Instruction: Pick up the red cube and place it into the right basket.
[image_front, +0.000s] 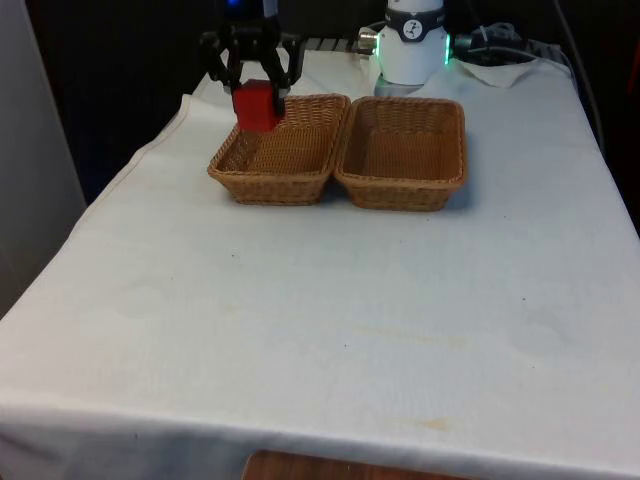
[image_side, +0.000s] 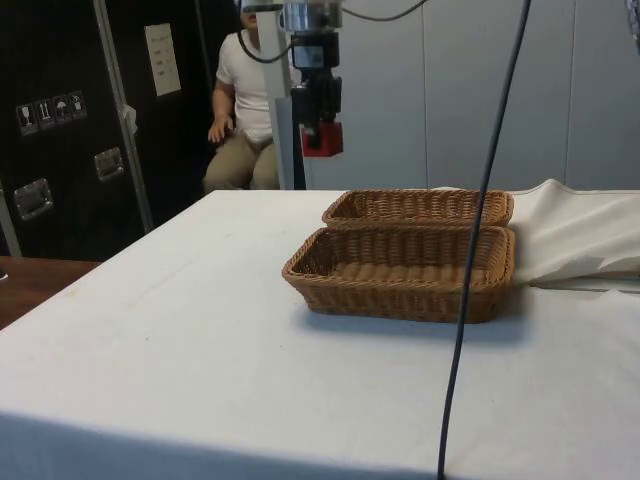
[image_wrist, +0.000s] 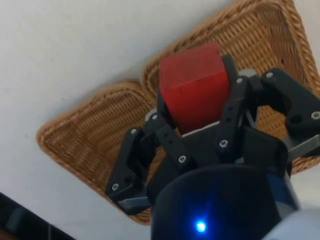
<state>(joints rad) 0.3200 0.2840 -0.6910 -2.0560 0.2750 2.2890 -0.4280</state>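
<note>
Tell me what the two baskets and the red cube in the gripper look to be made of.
Both baskets, the one at the front view's left and the one at its right, look like woven wicker or rattan: tan strands, braided rims, matte. The red cube, held in the gripper, has flat, evenly red matte faces with crisp edges, probably painted wood or plastic; I cannot tell which.

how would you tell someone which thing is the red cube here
On the white table two wicker baskets sit side by side at the far end. Above the basket on the front view's left, the black gripper hangs in the air. The cube is the block clamped between its fingers, the only red thing and the only one off the table.
</note>
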